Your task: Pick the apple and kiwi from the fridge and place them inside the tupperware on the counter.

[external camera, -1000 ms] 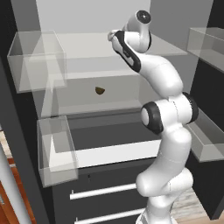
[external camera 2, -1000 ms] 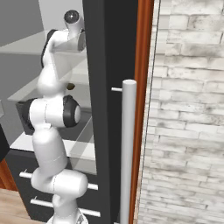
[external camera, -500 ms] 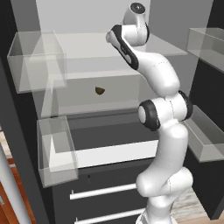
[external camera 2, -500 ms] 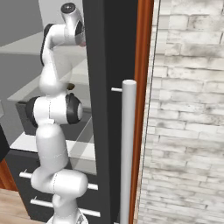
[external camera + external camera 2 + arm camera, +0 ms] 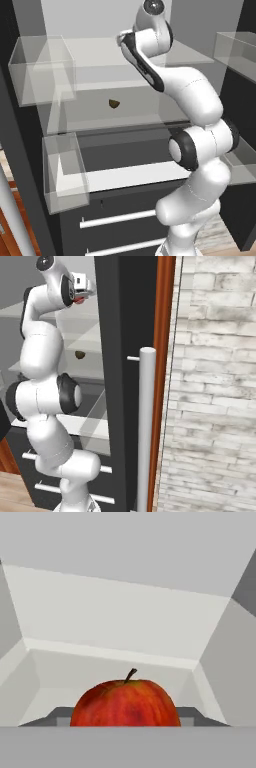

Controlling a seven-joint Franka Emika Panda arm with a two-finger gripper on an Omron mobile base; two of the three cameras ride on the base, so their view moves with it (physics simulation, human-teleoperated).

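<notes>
Inside the fridge (image 5: 125,60), my gripper (image 5: 125,716) is shut on the red apple (image 5: 125,704), which sits between the dark fingertips (image 5: 57,715) with its stem up. From the right base view the gripper (image 5: 81,295) is high at the top shelf, and a bit of the apple (image 5: 78,300) shows red under the hand. The kiwi (image 5: 114,103) lies alone on the glass shelf below, also seen as a small dark kiwi (image 5: 79,354) past the arm. The tupperware and the counter are out of view.
Clear door bins (image 5: 42,70) hang at the left, with a lower bin (image 5: 65,180) beneath. Another bin (image 5: 235,50) is at the right. The fridge's dark side wall (image 5: 125,356) and its long white handle (image 5: 145,431) stand right of the arm, beside a brick wall (image 5: 215,381).
The jaws have closed onto the apple. The arm's upper joints have risen a little and the hand has lifted with them. The kiwi has not moved.
</notes>
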